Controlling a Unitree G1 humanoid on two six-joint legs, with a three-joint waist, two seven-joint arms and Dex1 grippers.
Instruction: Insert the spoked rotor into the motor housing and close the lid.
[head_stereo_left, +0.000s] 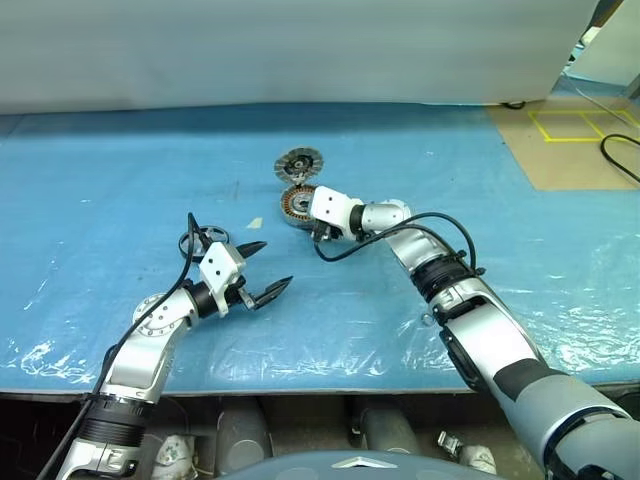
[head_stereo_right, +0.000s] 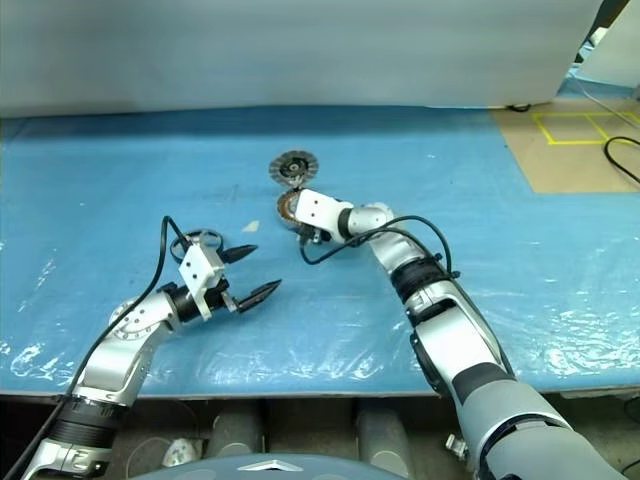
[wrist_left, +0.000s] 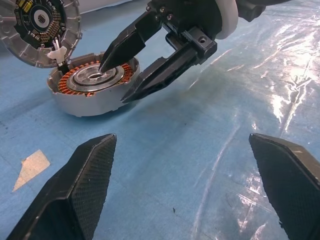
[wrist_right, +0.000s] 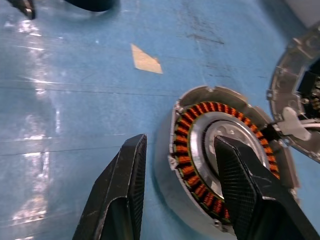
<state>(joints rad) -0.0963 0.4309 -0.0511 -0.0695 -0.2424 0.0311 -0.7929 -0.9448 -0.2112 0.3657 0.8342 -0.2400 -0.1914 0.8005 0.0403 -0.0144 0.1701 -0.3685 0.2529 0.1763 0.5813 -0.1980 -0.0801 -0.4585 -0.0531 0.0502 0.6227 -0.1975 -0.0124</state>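
Blue plastic-covered worktop across both eye views, brown floor patch w/ yellow tape lines at far right.

Right gripper reaching fwd-left to the motor housing; fingers part-open, holding nothing. Left wrist view: one fingertip over the housing's centre, other outside the wall, rim between them. Right wrist view confirms the straddle: one finger on blue sheet beside the drum, other over the copper windings; contact not clear.

Left gripper hovering low over worktop, near-left, fingers spread wide, empty.

Motor housing mid-worktop, open side up, orange-copper windings round a silver centre – detail clear in wrist views, just a small disc from the head.

Lid just behind housing, touching its far edge; wrist views show it tilted up on edge, inner face w/ circuit parts.

Spoked rotor flat on worktop just behind left gripper, well apart from housing.

Small tan paper scrap on sheet betw. rotor and housing.
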